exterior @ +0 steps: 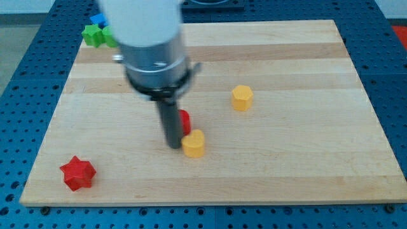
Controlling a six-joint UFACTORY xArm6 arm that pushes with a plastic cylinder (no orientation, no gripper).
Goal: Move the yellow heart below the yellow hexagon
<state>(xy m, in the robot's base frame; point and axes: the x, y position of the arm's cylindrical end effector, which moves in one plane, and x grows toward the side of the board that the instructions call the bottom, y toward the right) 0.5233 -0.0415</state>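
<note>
The yellow hexagon (241,98) sits right of the board's middle. The yellow heart (194,144) lies below and to the left of it, near the middle of the board. My tip (174,145) is at the heart's left side, touching or almost touching it. A red block (184,121), shape unclear, is partly hidden behind the rod, just above the heart.
A red star (77,172) lies near the board's bottom left corner. A green block (95,35) and a blue block (98,19) sit at the top left corner, partly hidden by the arm. The wooden board (318,172) rests on a blue perforated table.
</note>
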